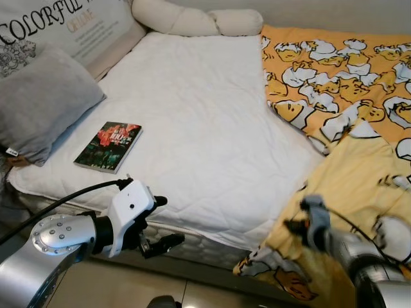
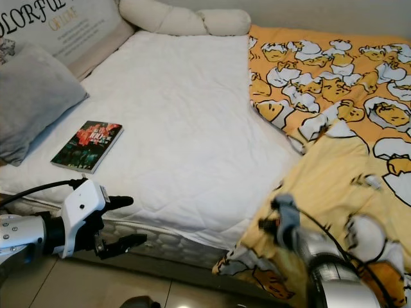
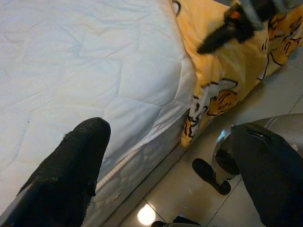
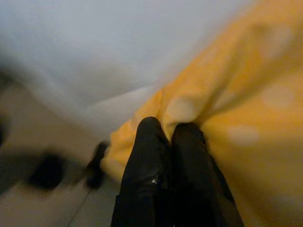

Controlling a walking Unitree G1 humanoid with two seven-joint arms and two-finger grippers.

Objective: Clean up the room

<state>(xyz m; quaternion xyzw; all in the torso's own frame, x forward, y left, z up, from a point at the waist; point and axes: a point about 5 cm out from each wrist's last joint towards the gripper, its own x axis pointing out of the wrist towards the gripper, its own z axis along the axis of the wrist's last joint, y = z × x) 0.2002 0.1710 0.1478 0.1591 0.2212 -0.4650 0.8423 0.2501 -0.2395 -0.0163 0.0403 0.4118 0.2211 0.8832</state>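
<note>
A yellow blanket [image 1: 340, 77] printed with cartoon eggs covers the right side of the bed, and its near corner hangs over the front edge. My right gripper [image 4: 168, 125] is shut on a fold of that hanging corner, which bunches at the fingertips; the view is blurred. From the head camera the right gripper [image 1: 294, 226] is at the blanket's left edge, low by the bed front. A dark book [image 1: 109, 145] lies on the white mattress pad [image 1: 192, 115] at the left. My left gripper [image 1: 170, 220] hangs open just before the bed's front edge, below the book, holding nothing.
A grey pillow [image 1: 38, 102] and a printed cushion [image 1: 70, 25] lie at the bed's left end. A cream bolster [image 1: 192, 19] runs along the far side. Glossy floor tiles [image 3: 189, 189] border the bed front.
</note>
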